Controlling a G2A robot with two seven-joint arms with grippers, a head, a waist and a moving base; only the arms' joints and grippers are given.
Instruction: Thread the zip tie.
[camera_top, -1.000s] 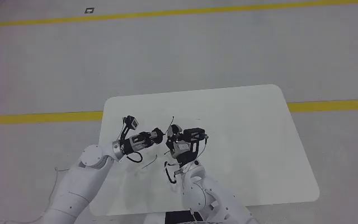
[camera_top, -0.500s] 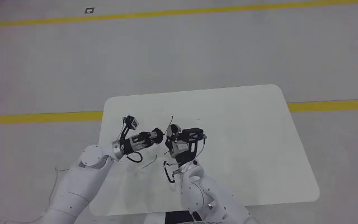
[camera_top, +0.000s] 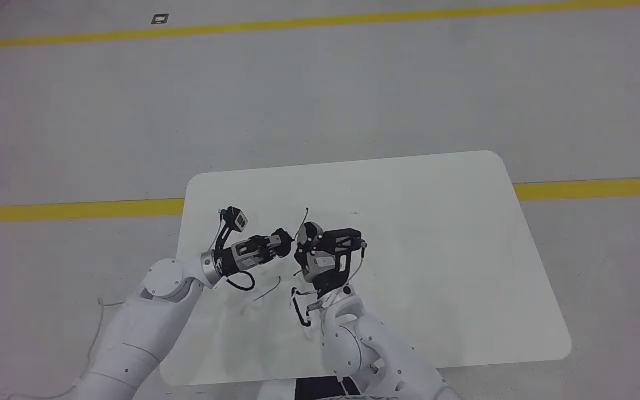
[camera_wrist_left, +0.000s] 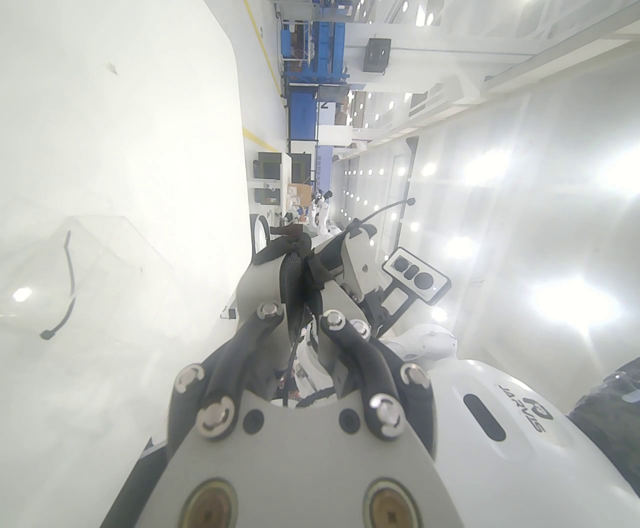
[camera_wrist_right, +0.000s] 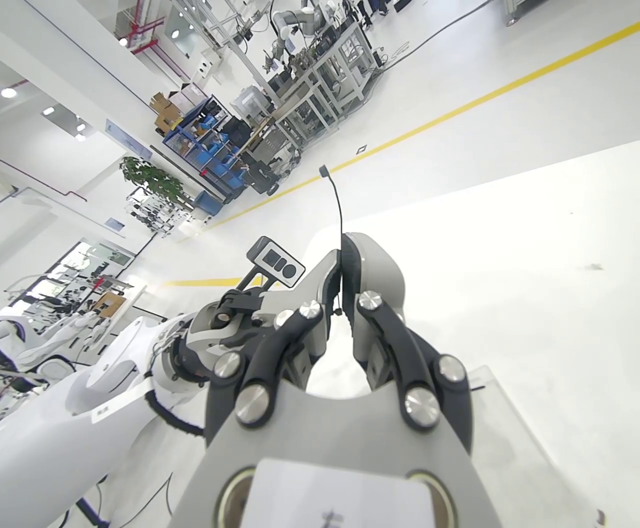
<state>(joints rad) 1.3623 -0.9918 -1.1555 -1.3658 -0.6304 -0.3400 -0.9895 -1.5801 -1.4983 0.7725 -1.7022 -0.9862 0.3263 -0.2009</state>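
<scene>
- Spare tie (camera_top: 262, 291): black, flat on table (camera_top: 450, 200), beside the left forearm, untouched.
- Left gripper (camera_top: 284, 242): raised above the table, tips just beside right gripper; jaws drawn together; whatever lies between them too dark to tell.
- Zip tie (camera_wrist_right: 339, 210): black, pinched along its strap, head end free beyond the fingertips.
- Right gripper (camera_wrist_right: 345, 260): facing left gripper, jaws clamped on zip tie.
- Step, as judged: lining up of the two ends ahead of insertion; no closed loop visible yet.
- Next move, as judged: fine steering of tail tip into head slot, head held steady, small corrections only; risk of strap flexing aside.
</scene>
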